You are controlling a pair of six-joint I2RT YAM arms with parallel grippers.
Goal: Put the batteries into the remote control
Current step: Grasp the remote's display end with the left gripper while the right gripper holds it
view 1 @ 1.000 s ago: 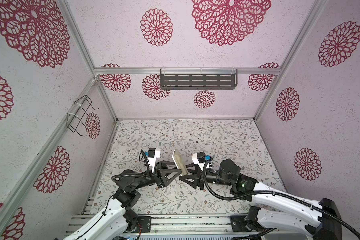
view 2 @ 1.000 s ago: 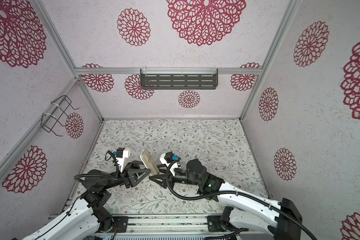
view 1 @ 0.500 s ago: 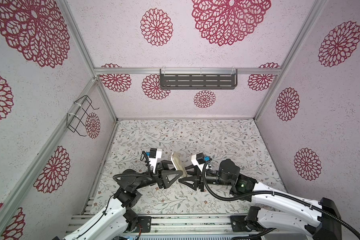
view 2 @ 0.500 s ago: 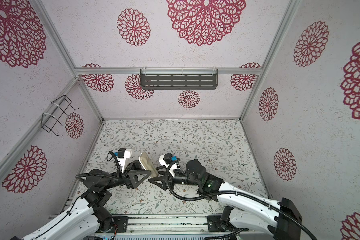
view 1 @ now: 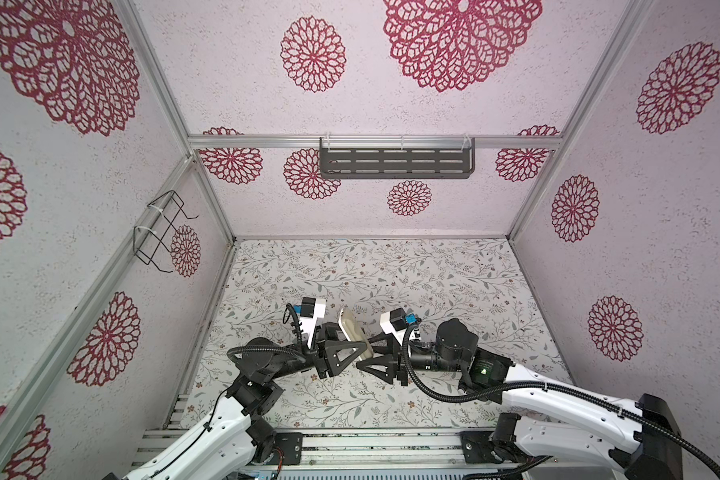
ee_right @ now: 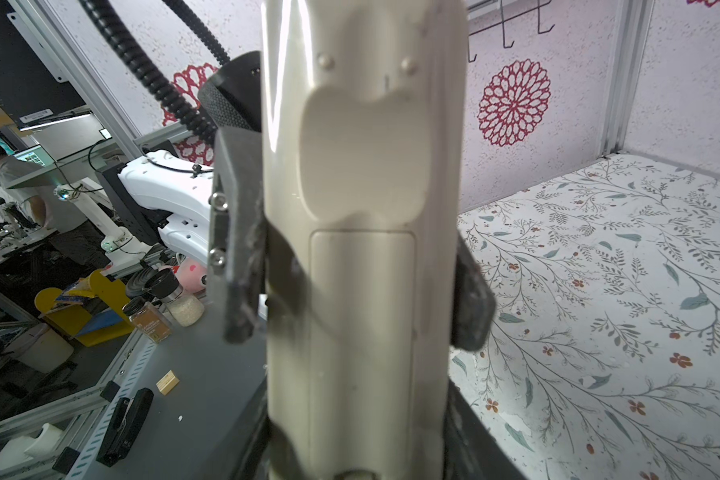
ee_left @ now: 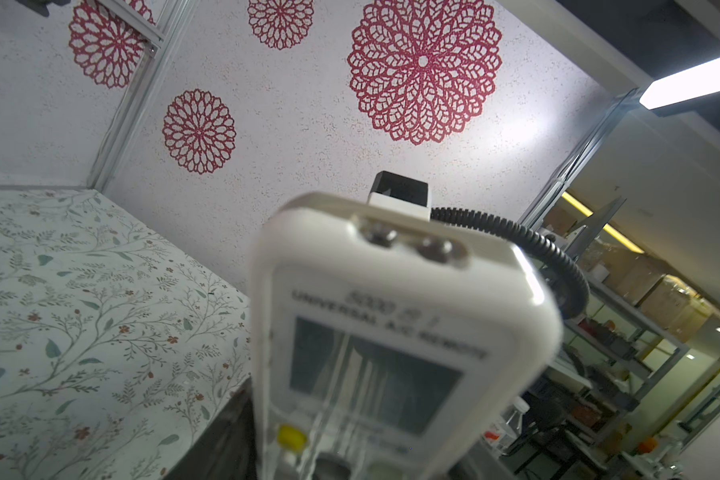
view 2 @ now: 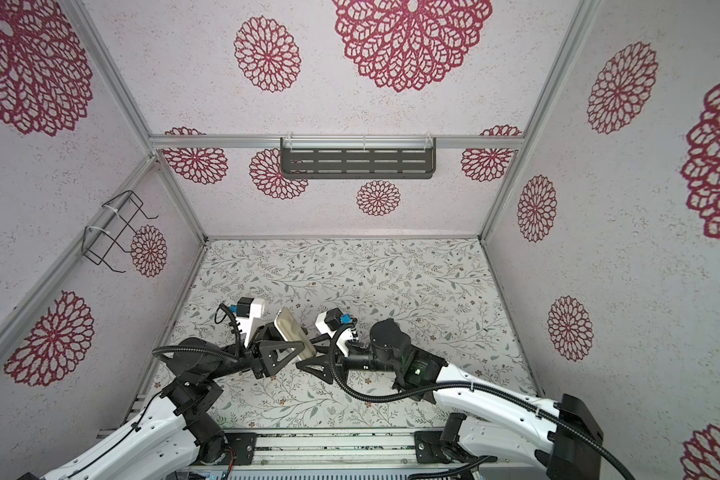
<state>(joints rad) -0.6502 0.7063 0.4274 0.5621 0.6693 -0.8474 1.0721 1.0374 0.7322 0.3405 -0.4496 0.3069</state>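
A: Where do we find the slim white rectangular plastic remote control (view 1: pixel 352 336)?

B: In both top views we see it in the lower middle of the frame. It is held off the pale floral-printed tabletop (view 1: pixel 433 291) and tilted, with its free end pointing to the upper left.

A: What holds it?

B: The black left gripper (view 1: pixel 346 351) and the black right gripper (view 1: pixel 368 358) meet nose to nose at its lower end. In the right wrist view, two grey fingers (ee_right: pixel 233 232) press on the long edges of its plain beige back. They sit just beside the rectangular cover panel (ee_right: pixel 362 299), which lies flush in that back. We take these fingers for the left gripper's, clenched on the remote control.

A: And the right gripper?

B: Its dark jaws flank the handset's end at the bottom of that frame. As far as we can see, they grasp it too.

A: Do we see the front?

B: Yes, blurred, filling the lower middle of the left wrist view. It has a small grey screen (ee_left: pixel 375 374) with a round yellow button (ee_left: pixel 292 436) below it.
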